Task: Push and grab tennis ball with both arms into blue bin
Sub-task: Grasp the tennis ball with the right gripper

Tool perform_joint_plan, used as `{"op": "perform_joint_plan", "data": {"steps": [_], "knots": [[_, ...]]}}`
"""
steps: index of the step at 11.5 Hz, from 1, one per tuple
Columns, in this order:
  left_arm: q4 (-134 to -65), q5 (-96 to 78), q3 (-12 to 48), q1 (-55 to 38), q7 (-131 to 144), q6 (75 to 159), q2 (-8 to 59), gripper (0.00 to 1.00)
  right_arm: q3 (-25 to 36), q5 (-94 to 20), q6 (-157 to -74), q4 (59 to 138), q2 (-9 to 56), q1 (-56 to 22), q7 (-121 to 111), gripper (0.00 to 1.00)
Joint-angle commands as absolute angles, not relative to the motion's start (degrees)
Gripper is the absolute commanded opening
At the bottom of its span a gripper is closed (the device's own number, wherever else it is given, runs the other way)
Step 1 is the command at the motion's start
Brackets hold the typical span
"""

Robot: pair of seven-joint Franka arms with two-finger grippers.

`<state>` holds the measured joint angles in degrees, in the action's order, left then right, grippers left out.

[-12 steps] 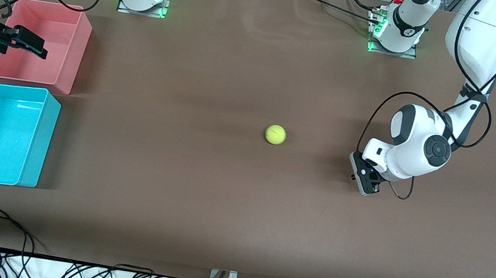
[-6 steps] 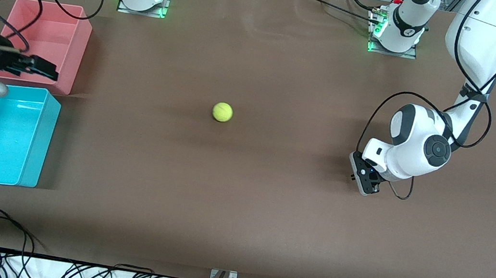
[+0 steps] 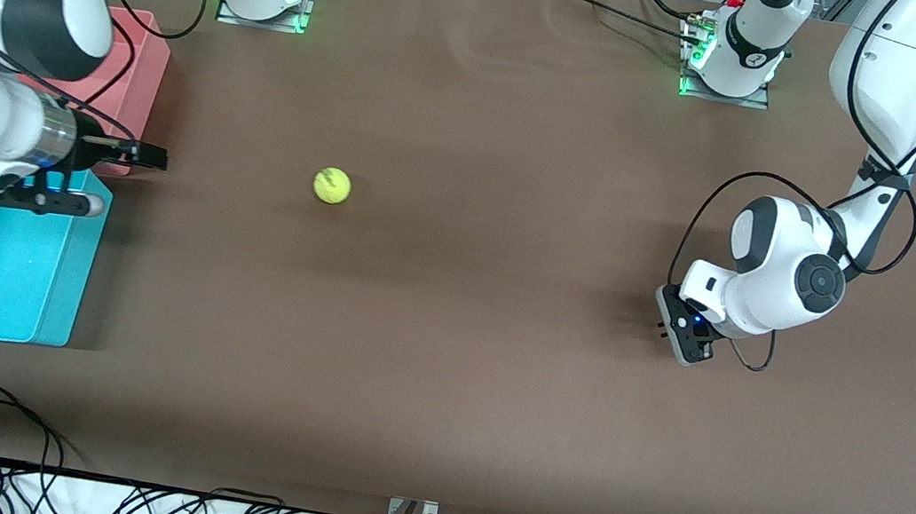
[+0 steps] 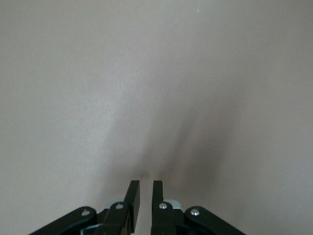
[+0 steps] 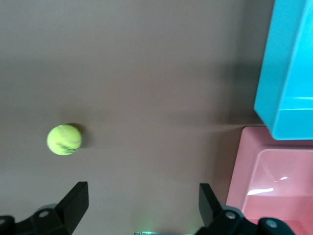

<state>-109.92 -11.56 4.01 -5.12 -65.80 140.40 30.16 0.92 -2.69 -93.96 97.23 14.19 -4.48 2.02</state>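
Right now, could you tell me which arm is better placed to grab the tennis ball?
Right. The right gripper, jaws wide open, faces the tennis ball beside the blue bin; the left gripper sits much farther off.

High front overview; left wrist view close above the table [image 3: 493, 387], right one from higher up.

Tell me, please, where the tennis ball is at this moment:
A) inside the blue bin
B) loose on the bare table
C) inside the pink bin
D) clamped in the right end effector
B: the tennis ball sits alone on the table, apart from the open right end effector, the blue bin and the pink bin.
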Motion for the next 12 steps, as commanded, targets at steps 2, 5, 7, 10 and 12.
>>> {"op": "perform_joint_plan", "data": {"steps": [2, 5, 7, 10, 12], "knots": [[-110.7, -10.6, 2.4, -4.8, -66.2, 138.8, 28.5, 0.39, 0.4, -3.9, -101.3, 110.4, 11.6, -4.4, 2.7, 1.00], [-111.8, -11.0, 1.0, -4.9, -65.5, 138.8, 27.3, 0.51, 0.4, -3.8, -108.9, 119.7, 11.4, -4.4, 2.7, 1.00], [-112.8, -10.7, 0.0, -4.7, -65.5, 138.9, 26.4, 1.00, 0.6, -3.8, -117.0, 127.3, 11.4, -4.4, 2.8, 1.00], [-118.0, -10.5, -0.3, -2.1, -65.6, 138.8, 20.0, 1.00, 0.9, -3.9, -125.1, 132.6, 12.0, -3.9, 2.8, 1.00], [-120.1, -10.5, -0.3, -0.1, -65.6, 138.9, 16.7, 1.00, 0.9, -3.8, -127.3, 132.6, 13.0, -3.9, 2.7, 1.00]]}}
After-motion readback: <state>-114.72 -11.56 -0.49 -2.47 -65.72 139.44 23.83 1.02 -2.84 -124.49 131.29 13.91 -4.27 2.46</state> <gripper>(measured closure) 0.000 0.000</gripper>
